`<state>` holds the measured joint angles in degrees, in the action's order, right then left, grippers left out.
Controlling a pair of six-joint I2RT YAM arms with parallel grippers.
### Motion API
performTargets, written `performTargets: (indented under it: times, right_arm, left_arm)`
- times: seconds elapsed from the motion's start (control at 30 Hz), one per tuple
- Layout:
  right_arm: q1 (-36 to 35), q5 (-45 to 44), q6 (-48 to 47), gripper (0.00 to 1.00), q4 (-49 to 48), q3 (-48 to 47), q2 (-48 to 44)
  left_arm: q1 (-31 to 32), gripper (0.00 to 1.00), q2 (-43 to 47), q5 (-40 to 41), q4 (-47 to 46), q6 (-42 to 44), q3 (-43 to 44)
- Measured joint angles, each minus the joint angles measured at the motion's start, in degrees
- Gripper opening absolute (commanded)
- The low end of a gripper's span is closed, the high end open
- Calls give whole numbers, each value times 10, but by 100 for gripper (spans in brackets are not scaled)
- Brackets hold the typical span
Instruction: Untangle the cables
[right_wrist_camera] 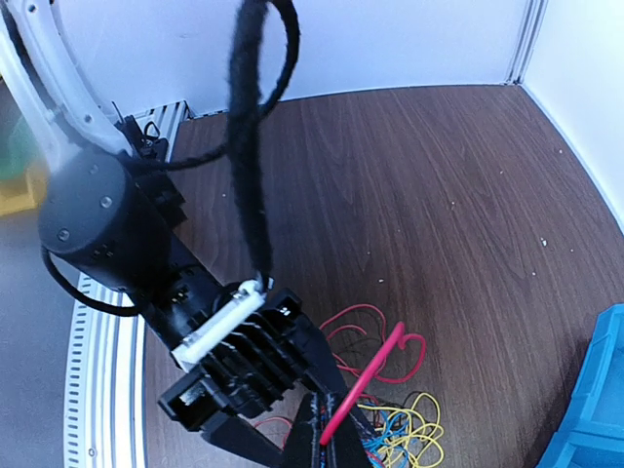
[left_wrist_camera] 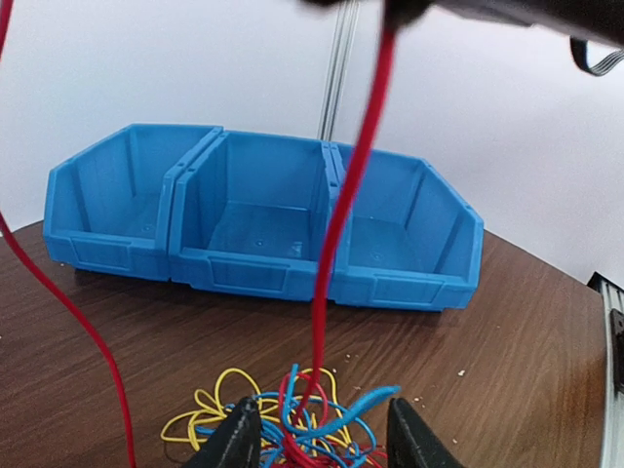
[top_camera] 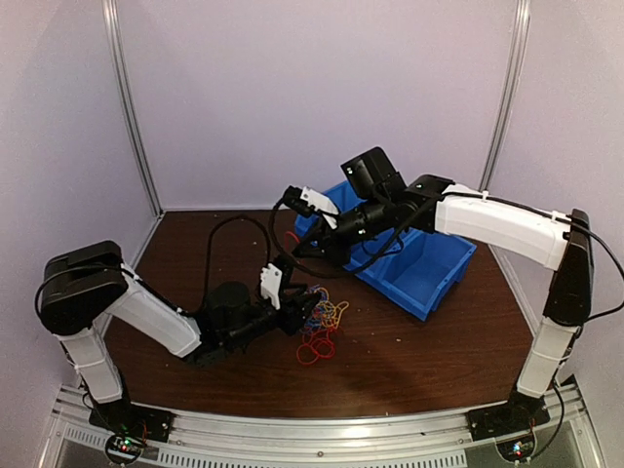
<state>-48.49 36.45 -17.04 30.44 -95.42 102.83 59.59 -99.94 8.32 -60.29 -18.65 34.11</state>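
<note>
Red cable [left_wrist_camera: 343, 214] top hidden, tangle [left_wrist_camera: 292, 414] bottom cropped

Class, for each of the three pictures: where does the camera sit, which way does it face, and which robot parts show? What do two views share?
Top external: high behind the near edge, looking down over the table; left arm and right arm show.
Left wrist: low by the cables, facing the blue bins; left claw at the bottom edge.
Right wrist: higher up, looking down at the table; right claw pinching the red cable.
Shared: both wrist views show the red cable.
</note>
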Motion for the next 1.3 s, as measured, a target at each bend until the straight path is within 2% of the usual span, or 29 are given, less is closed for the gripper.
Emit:
performTargets:
  times: [0.2,0.33,0.5,0.7,0.93,1.1,1.3]
  right_arm:
    - [0,23,6,0,1,0,-24]
    - [3,48,5,0,16,-21,-37]
    - [21,116,3,0,49,-124,-45]
    - [67,153,-6,0,88,-223,-72]
    - [140,188,6,0,94,-288,-90]
    - [151,202,9,0,71,-341,-104]
    - [166,203,4,0,66,-341,-150]
  left_arm:
    - [0,25,-114,19,-116,6,34]
    - [0,19,-171,16,-150,8,70]
    - [0,18,-209,17,-179,8,72]
    - [0,18,-221,21,-226,7,78]
    - [0,18,-235,20,-226,5,85]
    - [0,18,-252,19,-180,2,83]
    - [0,18,-235,21,-161,-3,21]
